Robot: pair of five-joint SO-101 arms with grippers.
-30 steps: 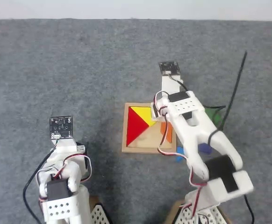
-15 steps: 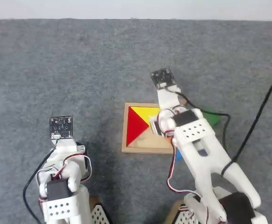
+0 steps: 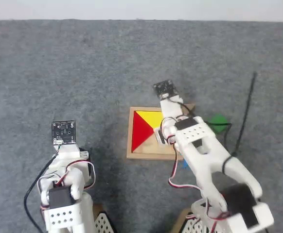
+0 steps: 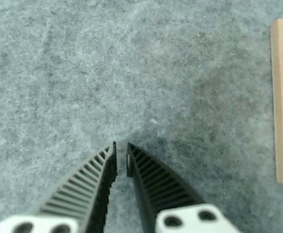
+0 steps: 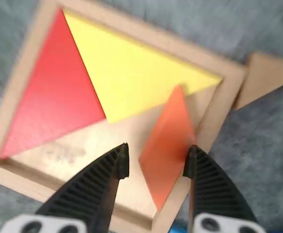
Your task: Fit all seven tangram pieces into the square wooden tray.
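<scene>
Fingers at right (image 5: 107,177) parted astride orange piece (image 5: 167,145); left fingers (image 4: 100,172) closed; blue piece (image 3: 185,164) half-hidden.

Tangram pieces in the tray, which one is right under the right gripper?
The orange piece, a slanted four-sided shape, lies under the open right gripper, by the tray edge. The red triangle and yellow triangle lie farther ahead.

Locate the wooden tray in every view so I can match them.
High view: wooden tray mid-picture, partly under the right arm.
Left wrist view: its rim at the picture's edge, beside and ahead of the left tool.
Right wrist view: tray directly beneath the right tool.
Shared landmark: red triangle inside the tray; same triangle in the right wrist view.
</scene>
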